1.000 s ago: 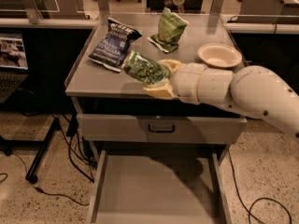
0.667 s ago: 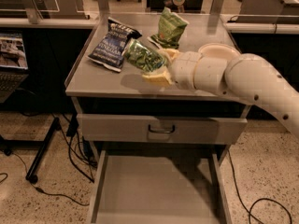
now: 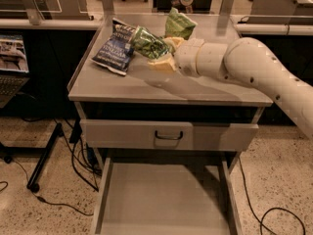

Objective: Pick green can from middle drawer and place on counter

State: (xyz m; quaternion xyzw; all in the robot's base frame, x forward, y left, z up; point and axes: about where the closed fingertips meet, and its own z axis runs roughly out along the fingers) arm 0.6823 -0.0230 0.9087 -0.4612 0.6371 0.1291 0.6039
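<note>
The green can [image 3: 146, 43] is pinched between my two fingers [image 3: 161, 63]. It lies tilted, with its free end pointing past my fingertips toward the blue snack bag [image 3: 115, 45], which is just beyond them. My gripper [image 3: 159, 52] hangs over the back part of the counter [image 3: 146, 89]. I judge the can is not resting on the top yet, because a shadow lies on the grey surface under my fingers.

Such a can should be light, with a thin wall that dents under a hard squeeze. Its skin is smooth and round, so it can slip or roll when set on its side. The best hold is across the middle of the body, with moderate pressure.

My fingers cover the near end of the can, so I cannot see where the pads touch it, nor whether it is full or empty. The green snack bag [image 3: 180, 23] just behind my fingers is partly hidden by my wrist, and my arm covers the counter on that side. Far below, the middle drawer [image 3: 166, 195] stands open with a bare floor — its front end is cut off.
</note>
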